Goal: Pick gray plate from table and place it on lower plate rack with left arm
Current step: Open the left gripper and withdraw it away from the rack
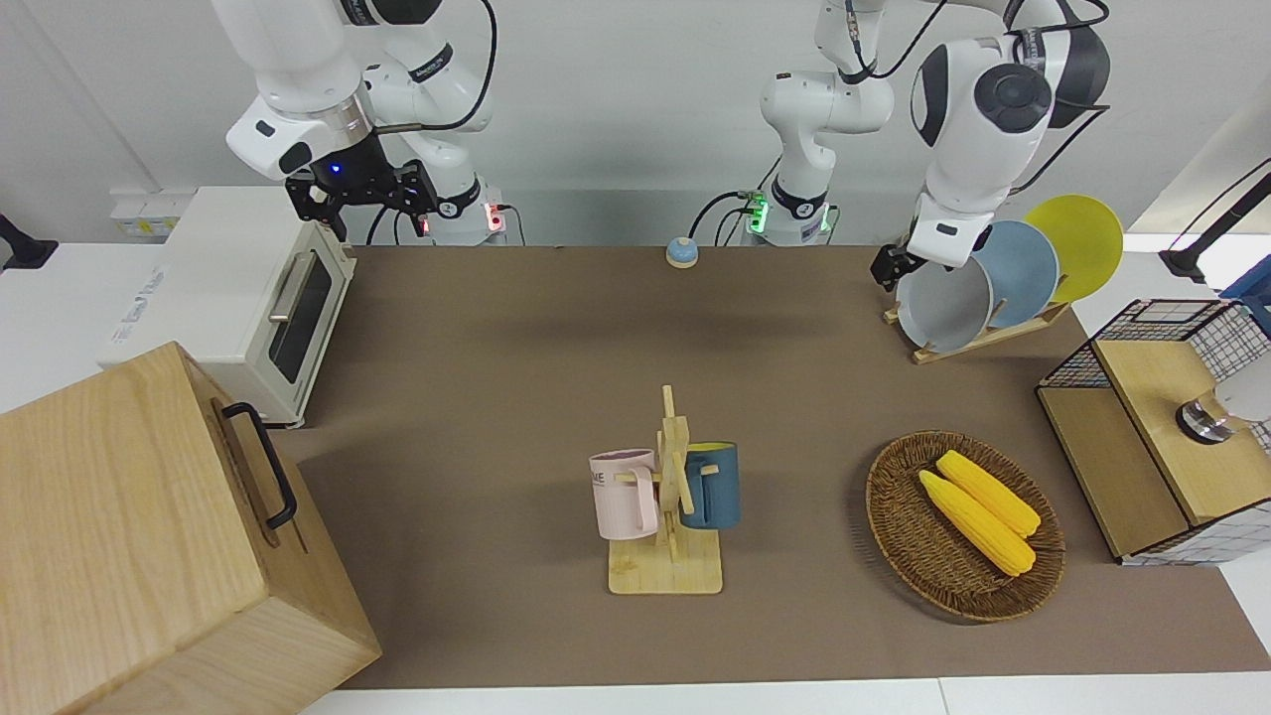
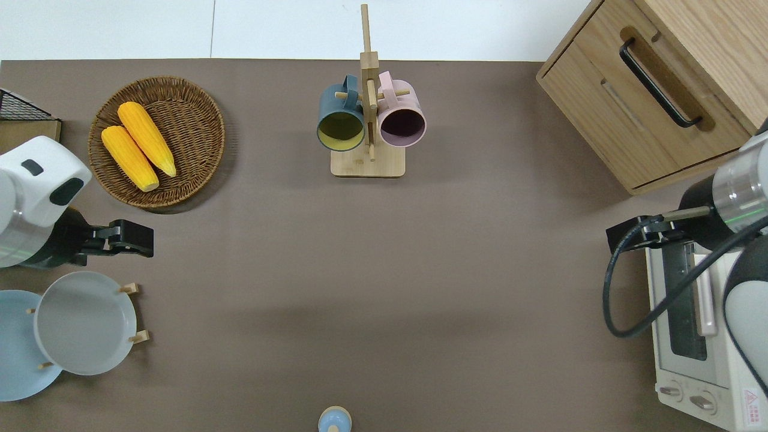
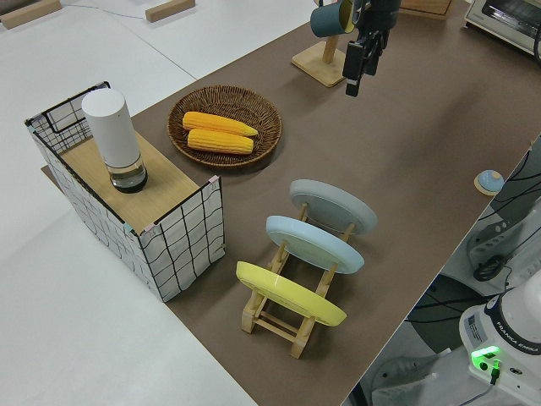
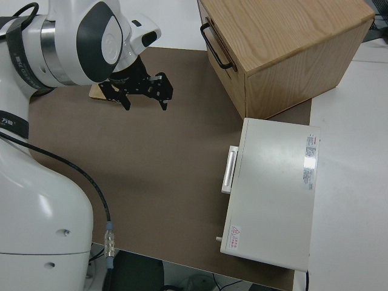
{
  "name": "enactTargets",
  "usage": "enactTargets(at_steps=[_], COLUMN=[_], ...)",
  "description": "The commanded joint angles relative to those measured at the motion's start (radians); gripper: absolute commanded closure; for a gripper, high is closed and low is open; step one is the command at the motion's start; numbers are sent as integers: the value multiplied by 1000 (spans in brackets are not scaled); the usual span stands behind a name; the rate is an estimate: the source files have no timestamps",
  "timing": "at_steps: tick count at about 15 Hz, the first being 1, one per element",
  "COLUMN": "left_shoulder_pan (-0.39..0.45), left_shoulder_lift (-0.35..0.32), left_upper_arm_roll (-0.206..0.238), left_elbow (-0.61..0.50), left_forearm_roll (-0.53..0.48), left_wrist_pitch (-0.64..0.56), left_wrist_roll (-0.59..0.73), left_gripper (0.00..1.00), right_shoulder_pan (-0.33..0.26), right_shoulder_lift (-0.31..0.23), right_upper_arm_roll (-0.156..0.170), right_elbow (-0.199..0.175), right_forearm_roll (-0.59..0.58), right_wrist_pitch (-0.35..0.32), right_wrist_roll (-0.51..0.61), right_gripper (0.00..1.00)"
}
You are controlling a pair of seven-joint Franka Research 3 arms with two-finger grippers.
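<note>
Gray plate [image 2: 84, 323] already leaning in the front slot of the rack [image 3: 292, 317], farthest from the robots of the three plates there, beside the blue plate [image 2: 15, 345]. Left end effector [image 2: 129, 238] empty and clear of the rim; finger gap impossible to judge. Best to lift straight away, avoiding the plate edge. Right arm parked. Farther off, corn basket [image 2: 157, 141].

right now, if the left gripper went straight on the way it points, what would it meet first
Likely the bare table: the left gripper angles down toward the table's middle, clear of the gray plate and basket. Depth is uncertain.
</note>
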Motion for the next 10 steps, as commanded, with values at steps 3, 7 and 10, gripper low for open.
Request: enactTargets(at_steps=[3,7,10], left_shoulder_pan=[-4,-4,-6], left_shoulder_lift=[11,16,16], left_upper_arm_roll=[-6,-8,-13], left_elbow=[48,47,44], left_forearm_roll=[-25,-23,-12], left_wrist_pitch=[-3,5,17], left_wrist_roll=[108,110,108], left_gripper=[7,7,7], right_shoulder_pan=[-23,-23,-23], right_shoulder_lift=[-2,-2,-2], right_upper_arm_roll=[21,21,21], right_elbow=[7,7,7], right_forearm_roll=[-6,-6,-6], right_wrist_pitch=[-12,-11,-11], right_wrist_roll=[12,12,12], right_gripper=[17,17,17])
